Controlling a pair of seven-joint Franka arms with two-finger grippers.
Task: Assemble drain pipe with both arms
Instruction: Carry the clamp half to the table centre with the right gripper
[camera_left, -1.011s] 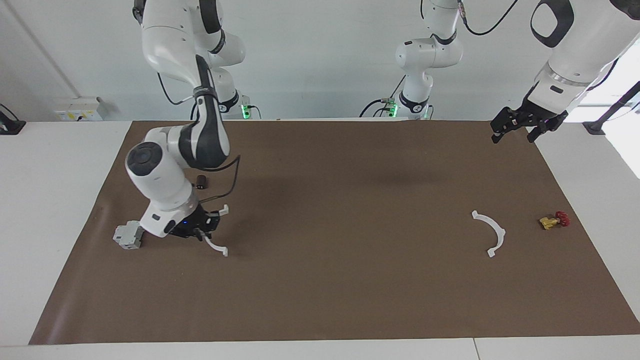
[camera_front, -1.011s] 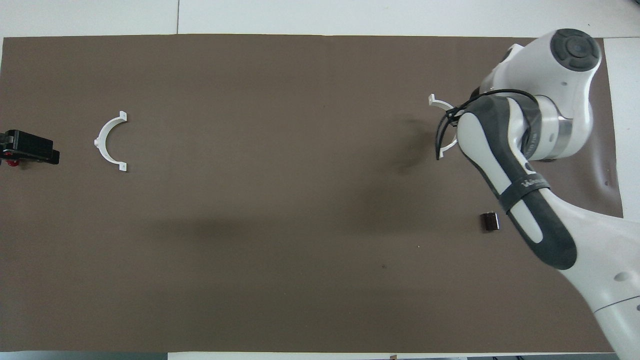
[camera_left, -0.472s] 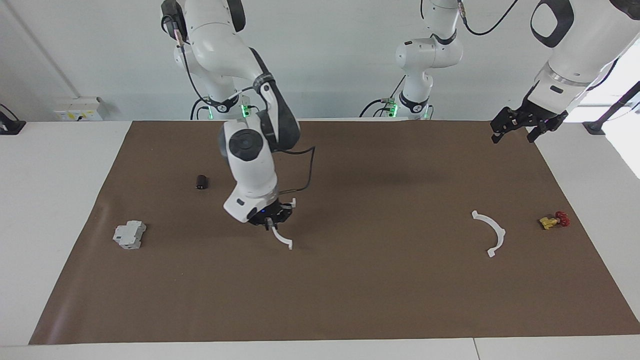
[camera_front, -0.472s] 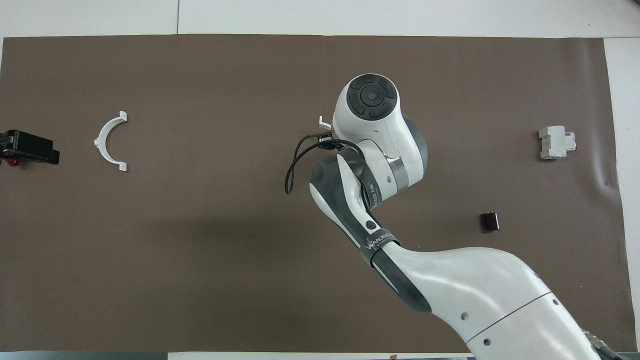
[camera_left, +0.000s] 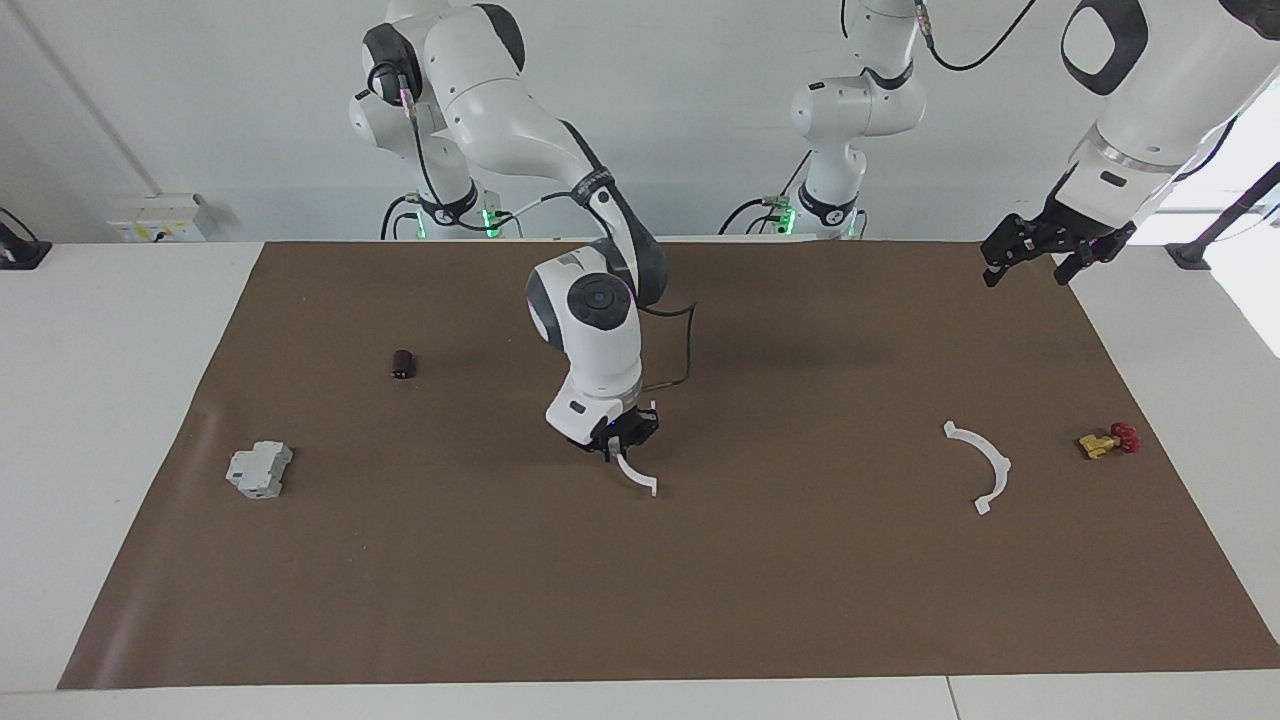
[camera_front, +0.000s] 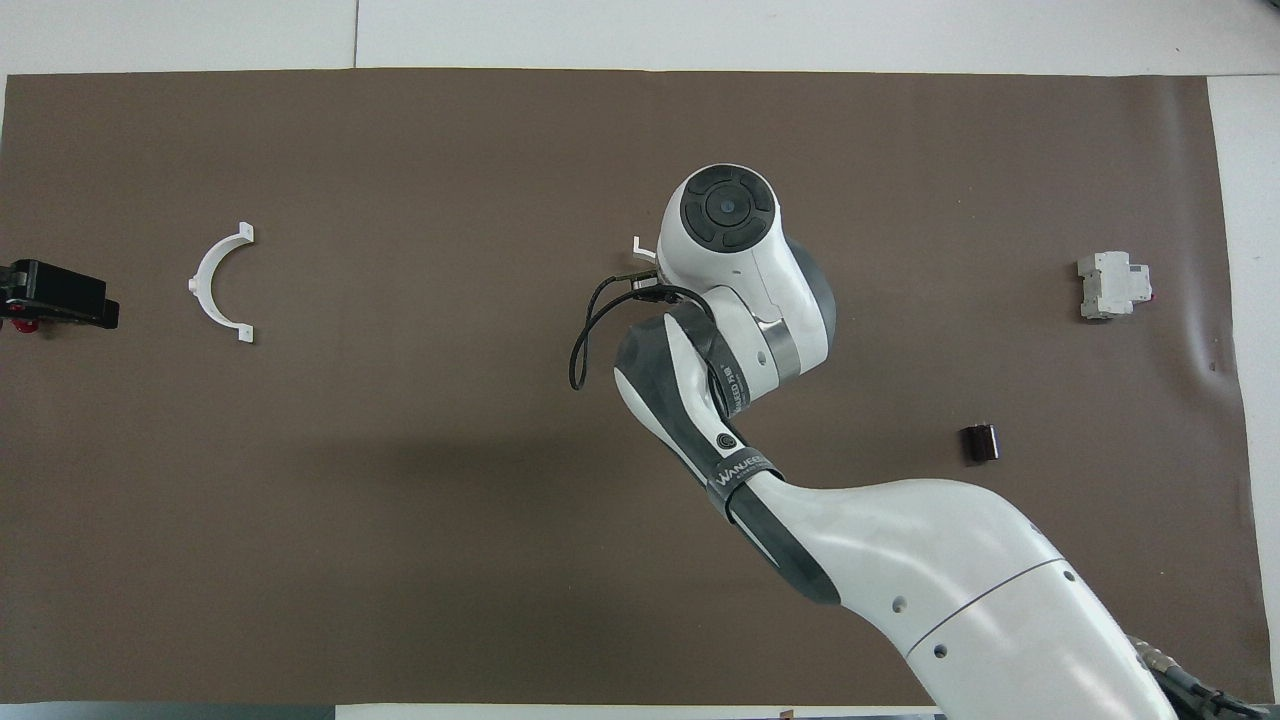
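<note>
My right gripper is shut on one white half-ring arc and holds it just above the brown mat near the table's middle. In the overhead view the arm's wrist hides the gripper, and only an end tab of the arc shows. The second white arc lies flat on the mat toward the left arm's end; it also shows in the overhead view. My left gripper waits open and empty, raised over the mat's edge at that end, and shows in the overhead view.
A small yellow-and-red valve lies beside the second arc, toward the left arm's end. A grey blocky box and a small dark cylinder lie toward the right arm's end. The brown mat covers the table.
My right gripper has carried the arc from beside the grey box to the table's middle, slowing over the last half second. The left arm and the second arc have not moved.
</note>
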